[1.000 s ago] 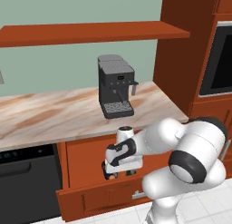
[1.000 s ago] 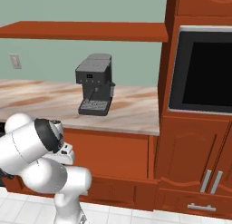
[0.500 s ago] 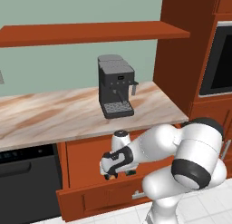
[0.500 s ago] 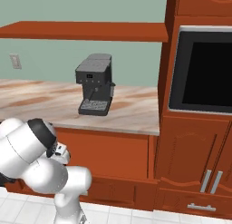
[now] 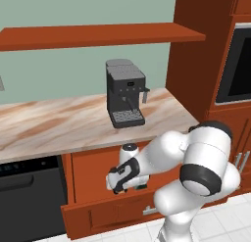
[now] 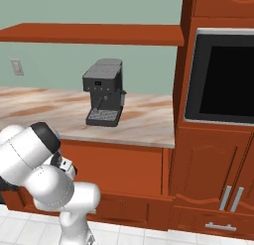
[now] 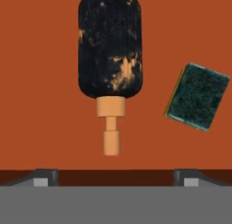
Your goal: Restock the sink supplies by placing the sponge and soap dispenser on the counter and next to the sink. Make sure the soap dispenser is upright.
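Observation:
The soap dispenser lies on its side on the red-brown floor of an open drawer, its tan pump top pointing toward my gripper. The sponge lies flat to its right, dark green side up, a thin yellow edge showing. My gripper is open, fingertips wide apart, hovering over the drawer with nothing between them. In the left base view the gripper hangs down into the pulled-out drawer below the counter. The sink is out of view.
A black coffee machine stands on the counter under a red-brown wall shelf. A black dishwasher front sits left of the drawer. A tall cabinet with a built-in oven closes off the right side.
The hand has dropped lower and a little left, down toward the open drawer. The jaws have stayed wide apart.

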